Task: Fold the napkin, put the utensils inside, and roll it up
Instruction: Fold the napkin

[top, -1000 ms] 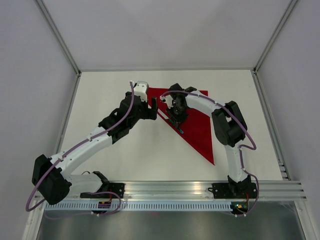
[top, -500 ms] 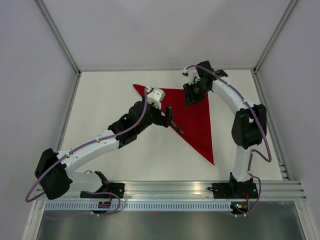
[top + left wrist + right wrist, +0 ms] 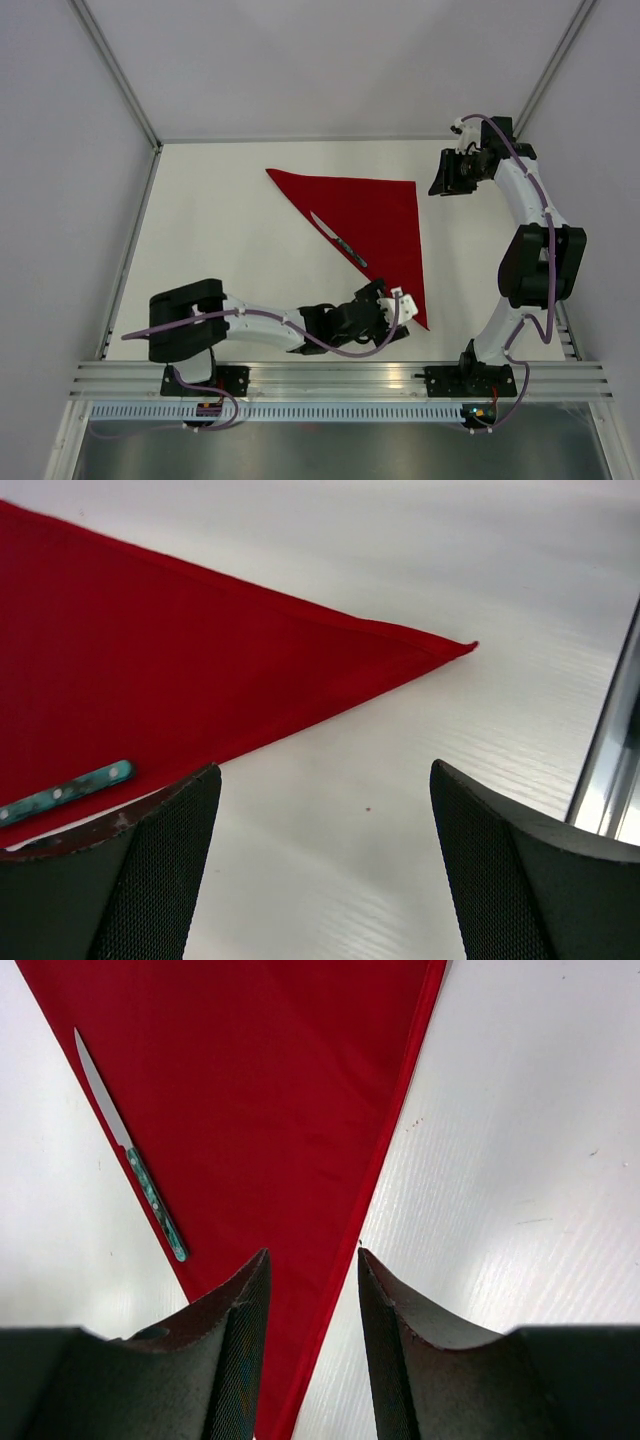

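The red napkin lies flat on the white table, folded into a triangle. The knife, with a silver blade and teal handle, rests on it along the long diagonal edge. My left gripper hangs low beside the napkin's near point, open and empty. In the left wrist view, the napkin tapers to a tip at upper right, the teal knife handle shows at left, and the left gripper is over bare table. My right gripper is open near the napkin's far right corner. The right gripper hovers beside the edge of the napkin, with the knife at left.
An aluminium rail runs along the near edge of the table, close to the left gripper, and shows as a metal strip. Grey enclosure walls with metal posts close in the table on three sides.
The left arm swung back from the knife to the napkin's near point. The right arm drew off the napkin toward the far right corner, its jaws widening. The knife now lies uncovered.
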`<state>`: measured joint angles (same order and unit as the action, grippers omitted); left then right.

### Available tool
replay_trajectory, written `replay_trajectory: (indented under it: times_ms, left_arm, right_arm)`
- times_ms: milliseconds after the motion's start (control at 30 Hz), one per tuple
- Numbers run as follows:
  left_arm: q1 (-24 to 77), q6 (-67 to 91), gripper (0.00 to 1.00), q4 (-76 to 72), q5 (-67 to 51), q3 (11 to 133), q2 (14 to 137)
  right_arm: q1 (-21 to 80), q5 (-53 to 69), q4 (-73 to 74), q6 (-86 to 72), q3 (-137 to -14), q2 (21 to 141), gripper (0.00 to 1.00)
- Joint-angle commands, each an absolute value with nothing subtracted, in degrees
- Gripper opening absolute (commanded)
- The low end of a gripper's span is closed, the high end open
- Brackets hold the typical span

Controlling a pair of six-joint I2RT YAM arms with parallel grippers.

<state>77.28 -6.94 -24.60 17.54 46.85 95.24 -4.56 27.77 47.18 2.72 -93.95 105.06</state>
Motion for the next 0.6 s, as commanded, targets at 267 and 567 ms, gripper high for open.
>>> replay_trajectory:
  times_ms: [267,567]
  left_arm:
    - [85.5,-21.1,0.88,-36.6,25.7,53.9,110.0]
    - [86.4,-26.5,0.84,-40.9,28.0,60.6,120.3]
  right_arm:
    - [-5.6,28.8,43.2,1.7,-92.1,104.6,0.46]
    - [-5.6,27.8,42.1,1.6,-91.2,104.1,0.46]
